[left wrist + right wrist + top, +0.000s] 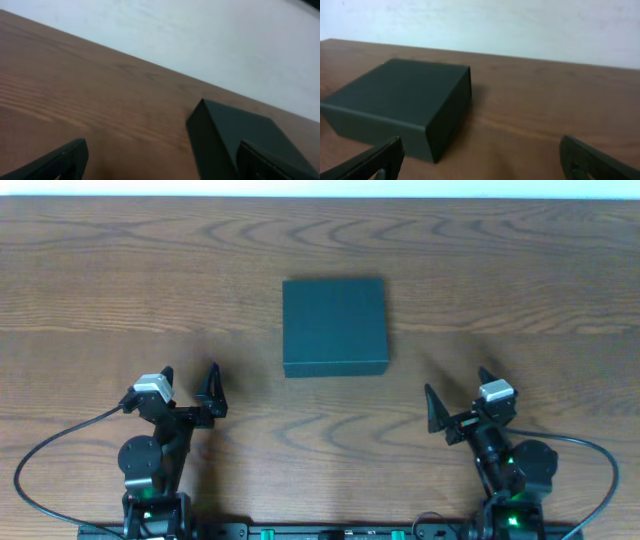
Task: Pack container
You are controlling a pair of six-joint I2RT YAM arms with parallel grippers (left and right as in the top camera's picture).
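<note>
While left gripper [188, 373] and right gripper [457, 382] gape empty, we list one shut box [334, 325], liable to skid if nudged.

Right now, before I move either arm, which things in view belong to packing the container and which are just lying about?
For the job:
- container, closed, mid-table
- left gripper and right gripper, both open, holding nothing

Just lying about:
- no loose items that I can see; only the wooden table shows around it

Dark teal container [334, 325], seemingly closed, mid-table
</note>
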